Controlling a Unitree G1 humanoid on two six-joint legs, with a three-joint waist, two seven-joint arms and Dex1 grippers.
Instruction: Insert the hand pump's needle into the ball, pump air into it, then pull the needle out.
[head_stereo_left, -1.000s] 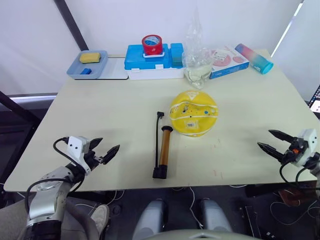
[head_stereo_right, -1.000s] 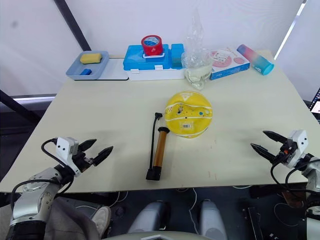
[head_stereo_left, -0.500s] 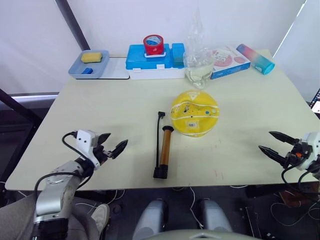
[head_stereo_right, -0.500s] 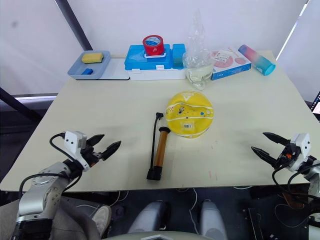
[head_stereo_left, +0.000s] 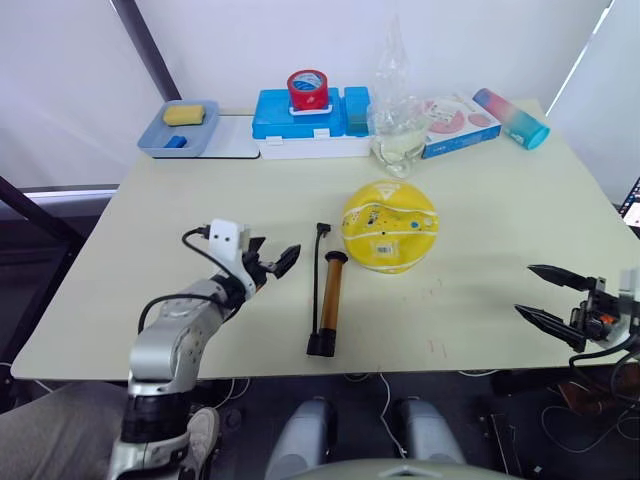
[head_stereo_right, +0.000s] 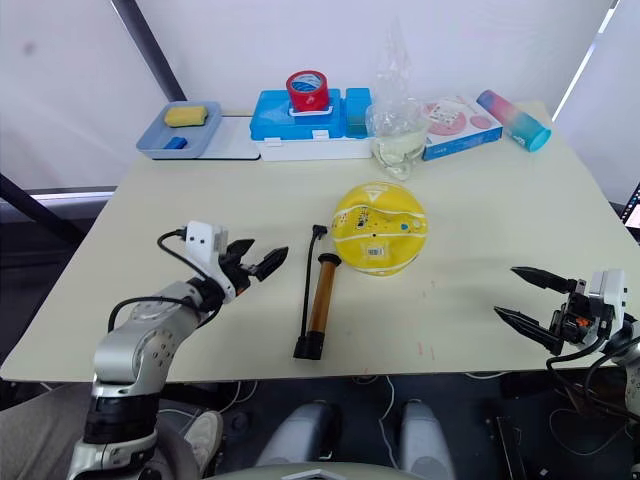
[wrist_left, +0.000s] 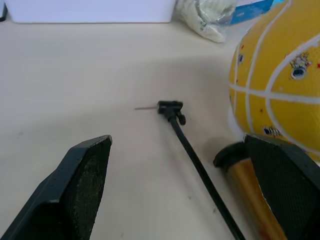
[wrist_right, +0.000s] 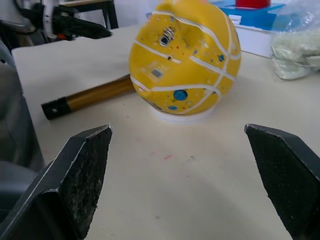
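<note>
A pale table (head_stereo_left: 180, 200) is holding a row of clutter along its far edge. At the far left, a grey-blue tray (head_stereo_left: 178, 141) is carrying a yellow sponge (head_stereo_left: 183, 114) and a small blue block (head_stereo_left: 174, 142). Beside it a blue and white box (head_stereo_left: 306, 122) is sitting with a red tape roll (head_stereo_left: 307, 89) standing on top. Next, a clear plastic bag (head_stereo_left: 396, 120) is standing upright, then a flat printed box (head_stereo_left: 455, 123), then a pink-to-blue bottle (head_stereo_left: 510, 117) lying on its side.

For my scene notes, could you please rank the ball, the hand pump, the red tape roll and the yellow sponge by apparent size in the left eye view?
1. ball
2. hand pump
3. red tape roll
4. yellow sponge

The last two sit farther away, so their order is unsure.
</note>
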